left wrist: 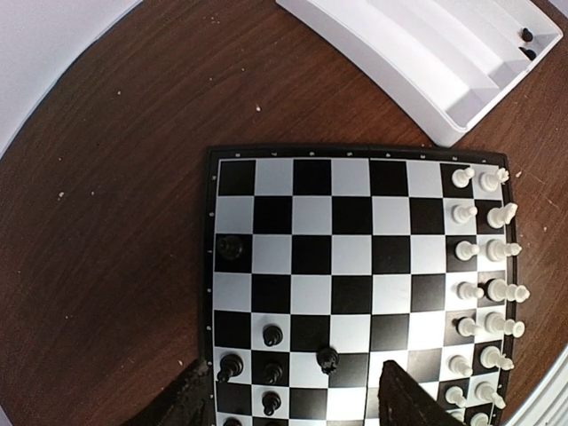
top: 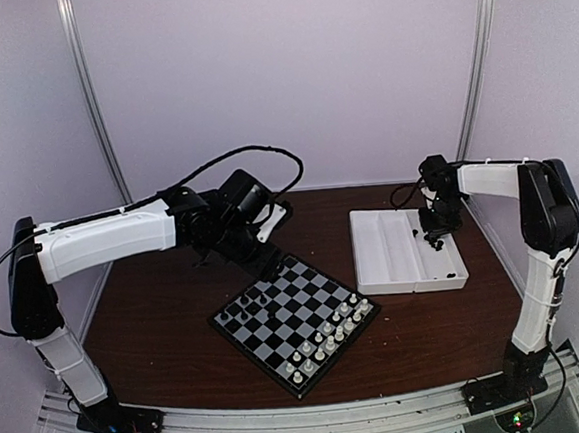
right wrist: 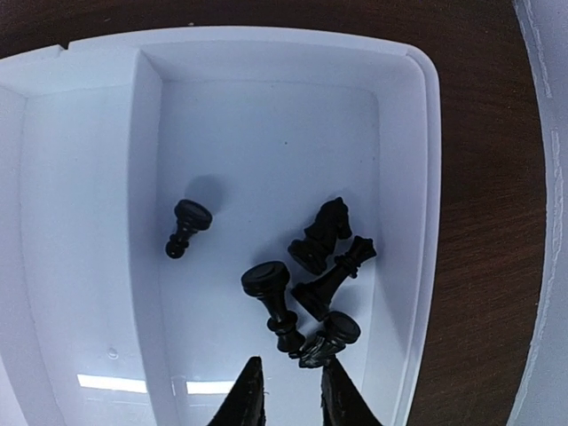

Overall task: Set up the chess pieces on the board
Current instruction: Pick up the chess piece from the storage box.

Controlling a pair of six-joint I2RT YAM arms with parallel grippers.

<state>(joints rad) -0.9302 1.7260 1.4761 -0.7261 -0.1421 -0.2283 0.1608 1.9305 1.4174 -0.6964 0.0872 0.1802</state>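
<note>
The board (top: 295,316) lies mid-table and takes up the lower right part of the left wrist view (left wrist: 355,266). Several black chess pieces (left wrist: 272,335) stand near its lower left corner, and one (left wrist: 327,358) leans on a square edge. My left gripper (left wrist: 297,404) hovers above them, open wide and empty. Several more black pieces lie tipped over in the end compartment of the white tray (right wrist: 106,177): a pawn (right wrist: 184,226), a knight (right wrist: 321,235), a tall crowned piece (right wrist: 333,277) and others. My right gripper (right wrist: 293,395) hangs just over them, jaws a little apart and empty, one fingertip (right wrist: 342,390) close to a lying piece (right wrist: 328,339).
White chessmen (left wrist: 484,266) stand in two rows along the board's right side. The white tray (top: 393,258) sits right of the board, near the right wall. The brown table (top: 157,317) is bounded by white walls behind and at the sides.
</note>
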